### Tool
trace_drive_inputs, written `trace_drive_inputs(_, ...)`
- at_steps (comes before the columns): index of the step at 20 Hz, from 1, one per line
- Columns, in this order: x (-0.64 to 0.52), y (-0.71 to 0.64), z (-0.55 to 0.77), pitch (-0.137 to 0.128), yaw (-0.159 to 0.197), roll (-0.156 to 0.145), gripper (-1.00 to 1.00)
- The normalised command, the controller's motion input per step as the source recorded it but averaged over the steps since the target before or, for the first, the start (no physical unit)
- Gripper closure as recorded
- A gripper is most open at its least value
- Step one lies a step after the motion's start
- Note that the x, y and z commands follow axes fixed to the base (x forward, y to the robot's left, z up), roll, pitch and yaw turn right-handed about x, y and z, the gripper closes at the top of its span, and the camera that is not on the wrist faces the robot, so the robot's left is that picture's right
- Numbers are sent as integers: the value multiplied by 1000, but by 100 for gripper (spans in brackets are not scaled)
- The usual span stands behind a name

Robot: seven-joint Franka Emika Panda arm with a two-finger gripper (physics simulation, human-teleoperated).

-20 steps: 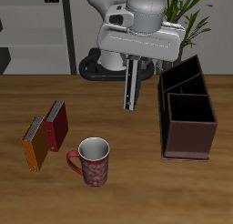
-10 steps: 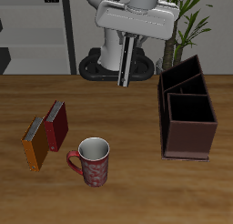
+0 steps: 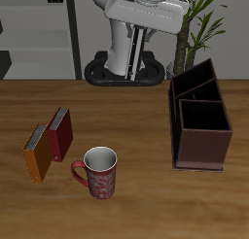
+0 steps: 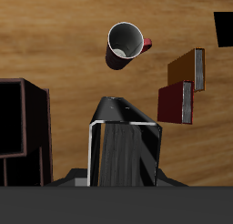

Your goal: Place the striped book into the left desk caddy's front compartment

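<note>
My gripper [image 3: 139,27] is high above the back of the table, shut on the striped book [image 3: 137,49], which hangs upright below it. In the wrist view the striped book [image 4: 125,141] fills the middle, seen end-on with its grey striped cover. The left desk caddy [image 3: 200,119] is a dark maroon box on the table, well below and to the side of the book. Its back compartment [image 3: 194,82], with the taller slanted walls, is the section farther back. The caddy's edge also shows in the wrist view [image 4: 23,118].
A red patterned mug [image 3: 98,172] stands near the table's front edge. A red book [image 3: 61,133] and an orange book [image 3: 39,152] lie side by side beyond it. The mug [image 4: 126,43] and both books show in the wrist view. A plant stands behind the caddy.
My gripper has risen with the striped book in it, from just above the table beside the caddy to high up near the robot's base.
</note>
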Motion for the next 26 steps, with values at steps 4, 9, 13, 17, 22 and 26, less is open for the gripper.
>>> trace_drive_inputs(4,-488,-59,14,-10,-22,-16,100)
trace_drive_inputs(9,-402,96,-35,-25,26,9,100)
trace_drive_inputs(13,-431,118,-68,-5,19,18,100)
trace_drive_inputs(17,-373,127,-58,-4,21,19,100)
trace_drive_inputs(22,-194,109,-11,-14,13,34,100)
trace_drive_inputs(26,-188,174,31,-13,20,28,100)
